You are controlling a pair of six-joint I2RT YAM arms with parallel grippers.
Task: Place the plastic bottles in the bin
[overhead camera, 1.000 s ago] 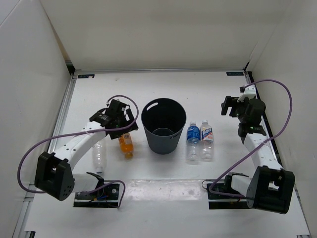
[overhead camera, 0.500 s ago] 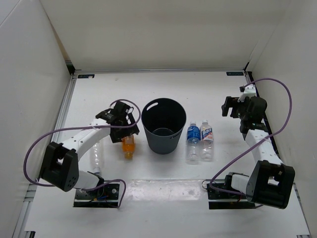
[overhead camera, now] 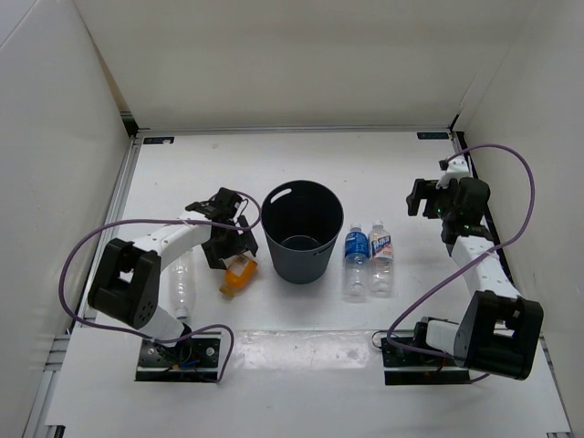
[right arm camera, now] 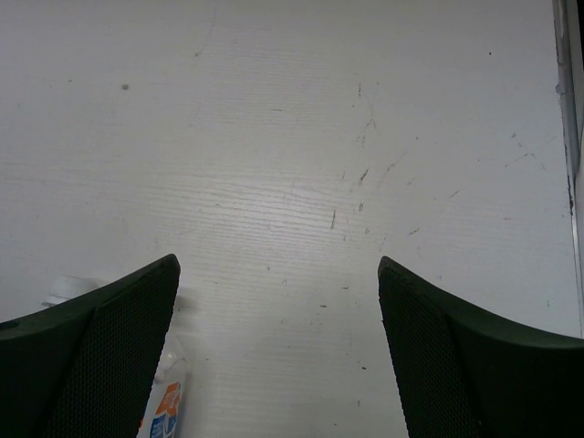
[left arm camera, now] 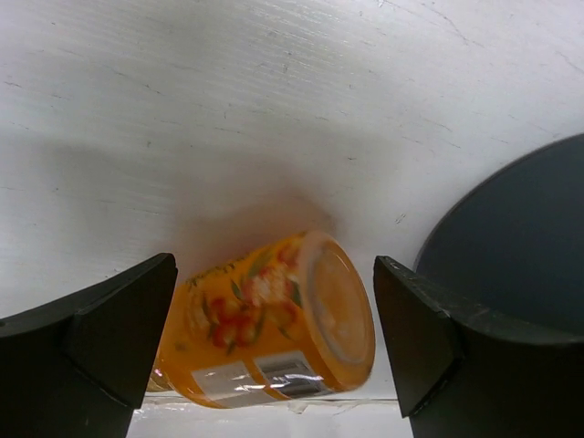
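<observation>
The short orange bottle [overhead camera: 235, 275] lies tilted on the table just left of the bin [overhead camera: 301, 230], a round dark wastebasket. My left gripper [overhead camera: 232, 250] is open and straddles the orange bottle. In the left wrist view the bottle [left arm camera: 265, 333] lies between the fingers with a gap on each side, and the bin's wall [left arm camera: 516, 246] is at the right. The blue-labelled bottle [overhead camera: 356, 252] and the white-and-blue-labelled bottle [overhead camera: 381, 251] lie side by side right of the bin. My right gripper [overhead camera: 422, 196] is open and empty, above bare table; its wrist view shows a bottle label [right arm camera: 162, 412] at the lower left.
Another clear bottle [overhead camera: 184, 285] lies under my left arm, near the left base. White walls close the table at the back and both sides. A purple cable loops from each arm.
My left gripper has moved nearer and lower around the orange bottle. The bottle has turned from straight to tilted. The right arm has hardly moved.
</observation>
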